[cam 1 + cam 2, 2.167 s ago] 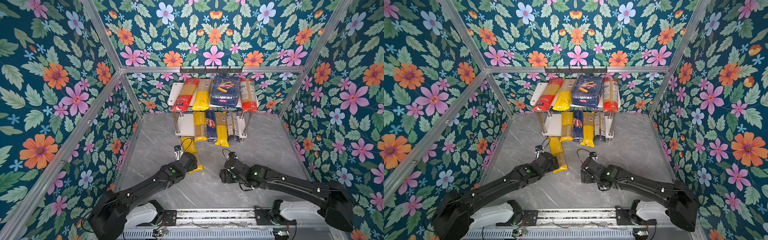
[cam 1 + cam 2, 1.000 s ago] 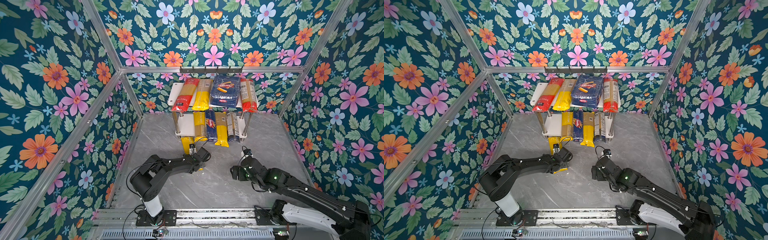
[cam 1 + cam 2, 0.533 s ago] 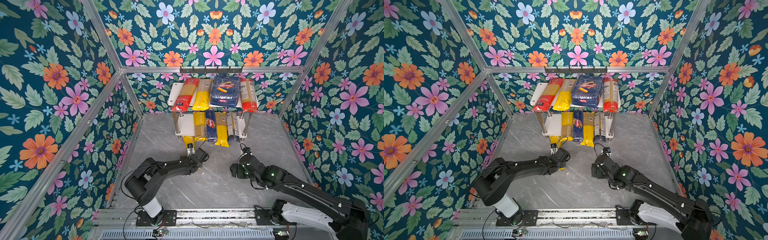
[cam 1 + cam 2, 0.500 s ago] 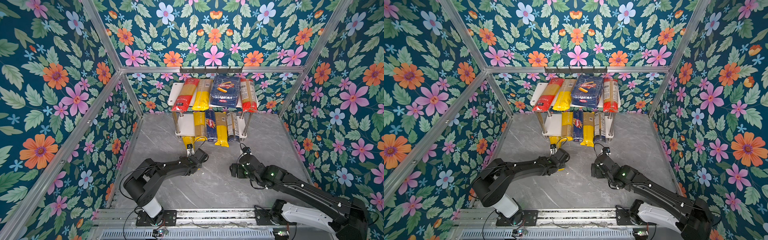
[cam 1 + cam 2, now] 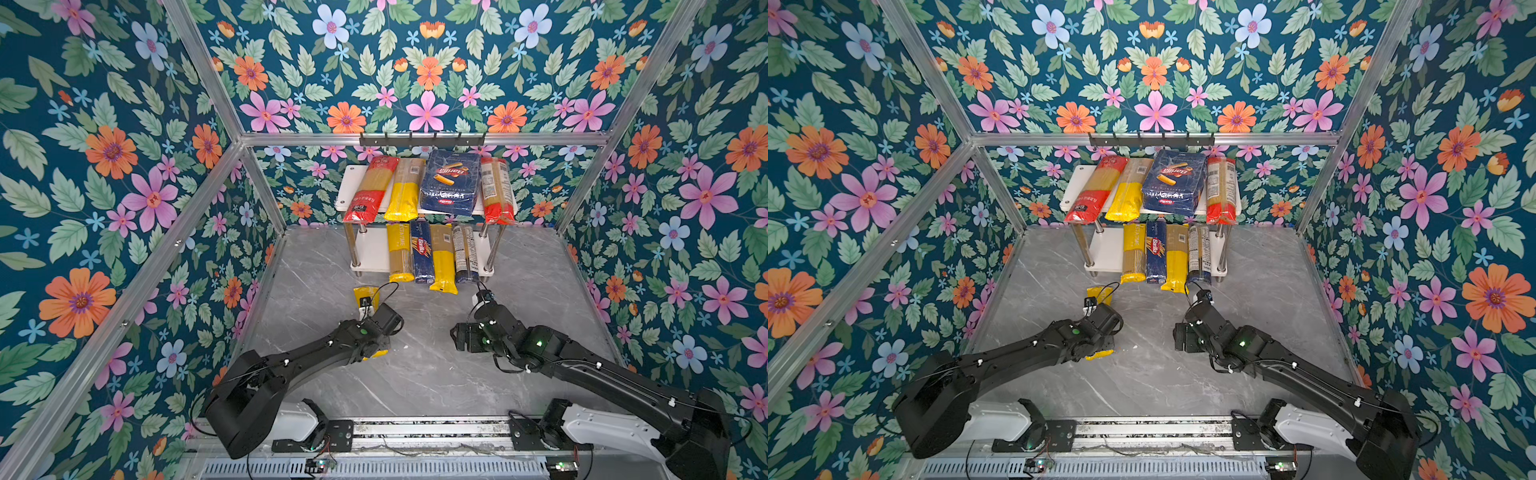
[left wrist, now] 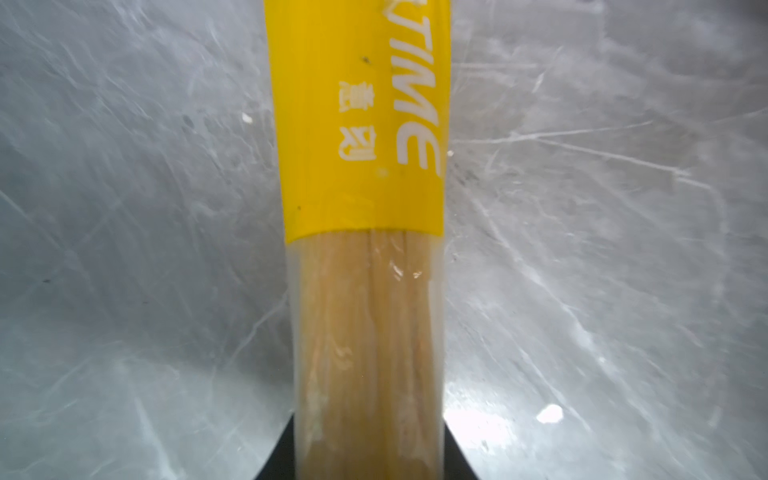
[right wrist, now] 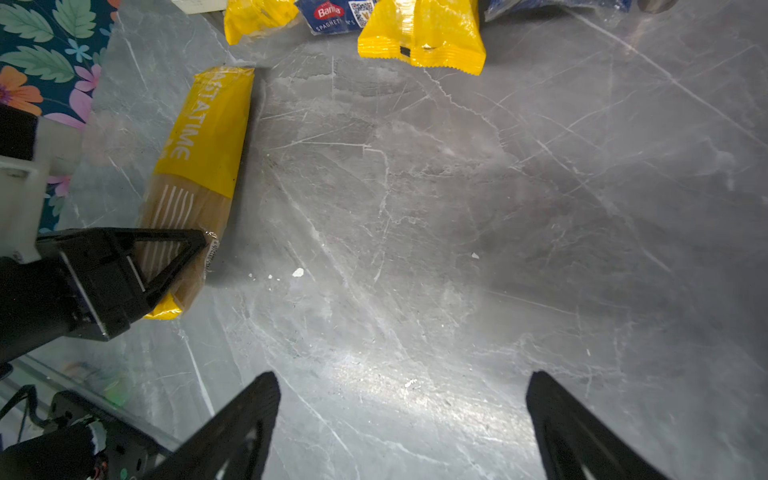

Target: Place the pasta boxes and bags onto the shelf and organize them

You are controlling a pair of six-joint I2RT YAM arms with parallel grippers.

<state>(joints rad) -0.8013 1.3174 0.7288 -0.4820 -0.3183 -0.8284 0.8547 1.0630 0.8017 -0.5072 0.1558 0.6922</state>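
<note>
A yellow-ended spaghetti bag (image 5: 365, 294) is the one pack not on the shelf. It lies on the grey marble counter (image 5: 415, 374), left of centre in both top views, just below the shelf's lower left corner. Its long axis runs almost straight up the frame, so its far yellow end points at the shelf. Whether it is lifted off the counter at all cannot be told.

The left gripper (image 6: 370, 451) is pinched shut across the bag's width, on the clear middle stretch close to its near end. Most of the bag reaches out ahead of the fingers, toward the shelf. In the right wrist view one black finger (image 7: 166, 253) presses against the bag's side.

The right gripper (image 7: 399, 415) sits lower right of centre in a top view. It is spread wide, holds nothing, and stands well apart from the bag. The left arm is the nearer one, and it already has the grip.

The shelf (image 5: 348, 183) stands at the upper centre, two white boards on shiny posts. Four packs lie on each board, all lengthwise like the held bag. The bare patch of the lower board (image 5: 372, 249) at its left end lies almost in line with the bag. The likely next move is a short forward slide into that gap.
</note>
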